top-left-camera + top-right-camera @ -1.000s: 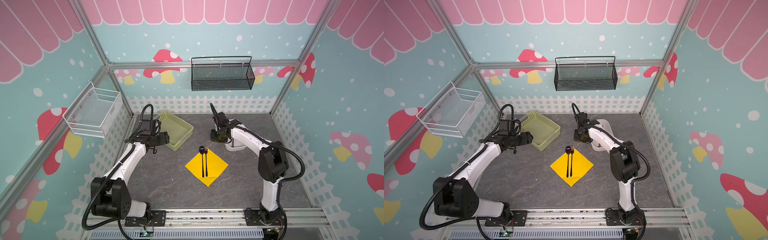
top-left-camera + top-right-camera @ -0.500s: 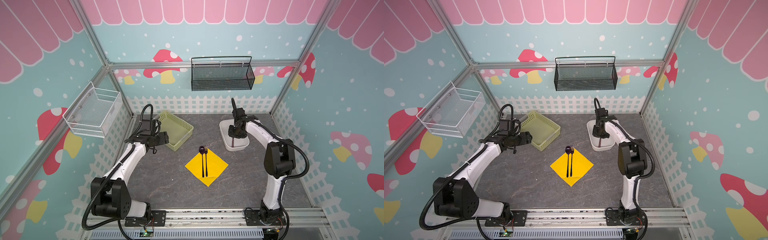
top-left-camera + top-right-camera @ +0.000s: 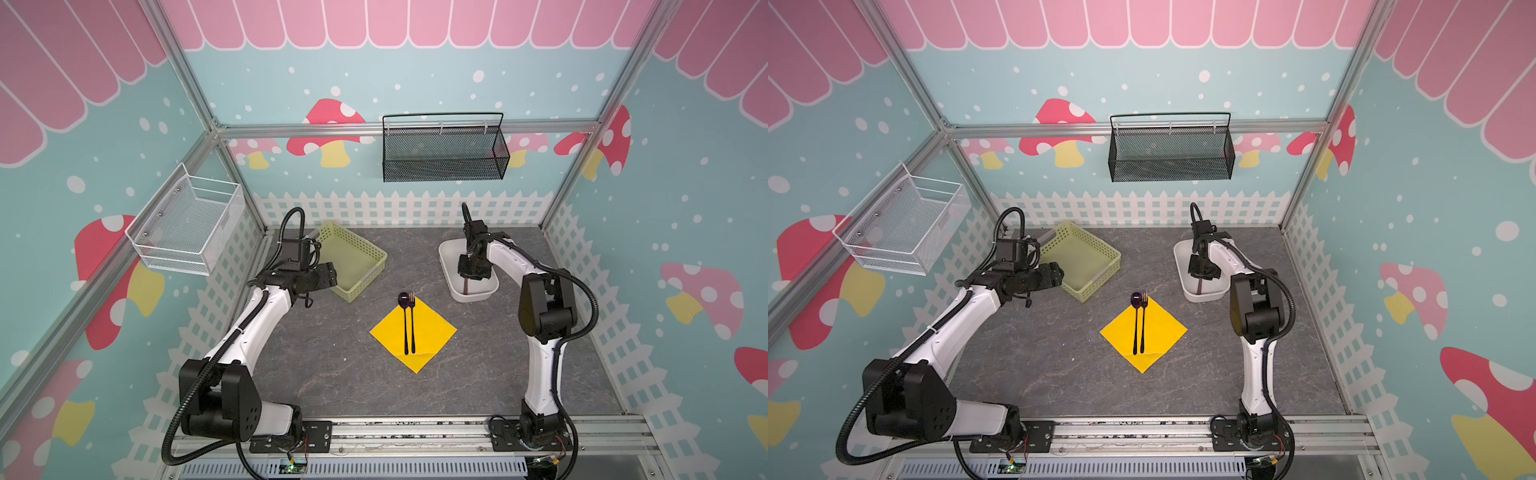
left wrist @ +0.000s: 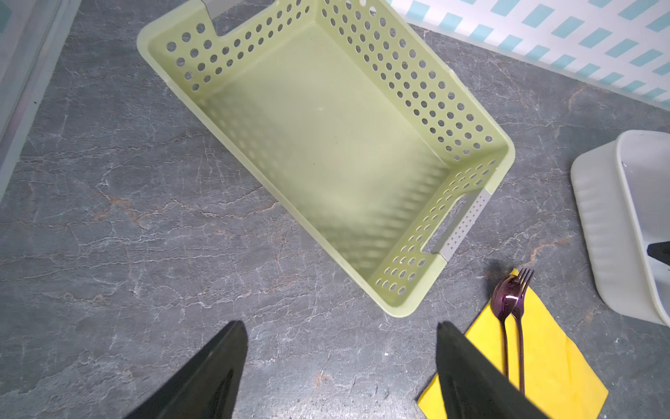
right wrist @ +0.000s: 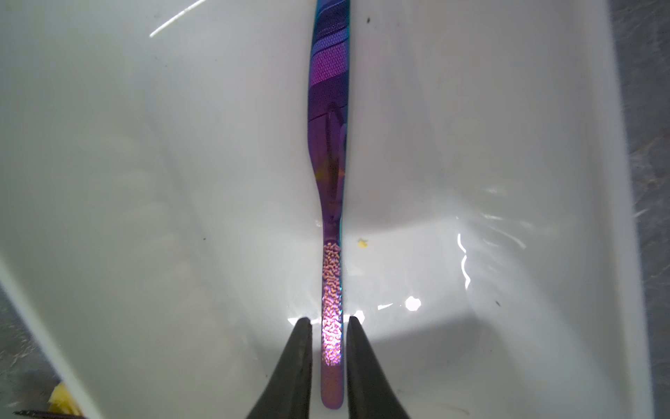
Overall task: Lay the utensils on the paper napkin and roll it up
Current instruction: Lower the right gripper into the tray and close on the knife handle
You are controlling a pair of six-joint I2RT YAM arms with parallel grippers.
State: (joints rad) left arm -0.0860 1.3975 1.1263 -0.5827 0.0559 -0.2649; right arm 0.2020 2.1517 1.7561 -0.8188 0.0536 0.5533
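Right gripper is down inside the white rectangular plastic tub at the table's far right. Its fingertips straddle the textured handle end of the iridescent purple knife. A thin gap shows on each side of the handle, so the jaws are slightly parted and not clamped on it. The knife lies flat on the tub floor with its blade pointing away from the gripper. In both top views only a short piece of it shows past the gripper body. Left gripper is spread wide with nothing between the fingers, hovering over the grey stone-pattern tabletop just beside the pale green perforated plastic basket. The bright yellow square paper napkin lies flat mid-table as a diamond, well apart from both grippers. On it lie the dark purple spoon and the dark slim fork, side by side along the diagonal. The spoon is left of the fork in both top views. Their handle ends sit near the front corner, and the heads poke past the far corner onto the table.
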